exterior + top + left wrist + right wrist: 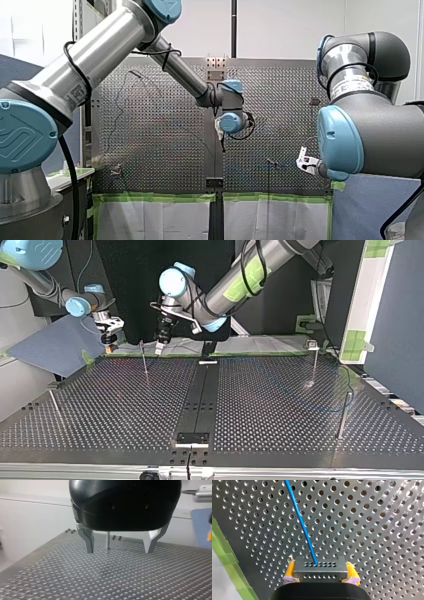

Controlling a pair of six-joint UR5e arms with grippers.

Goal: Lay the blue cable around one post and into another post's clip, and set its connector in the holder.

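In the right wrist view my right gripper [319,567] has its yellow pads [290,570] shut on a dark connector block [319,573]. The blue cable [300,520] runs from the block away over the perforated table. In the top view this gripper [108,335] hangs past the table's far left corner. My left gripper [120,550] stands open high above the table, its metal fingers [89,542] bare. A thin post [107,541] stands a little ahead of it, between the fingers. In the top view the left gripper [162,338] is beside the far-left post [144,360].
More thin posts stand at the top view's right [315,363], near right [343,415] and left [54,401]. A black strip runs down the table's middle, with a small bracket [192,439] at its near end. Green tape [160,198] lines the table's edge.
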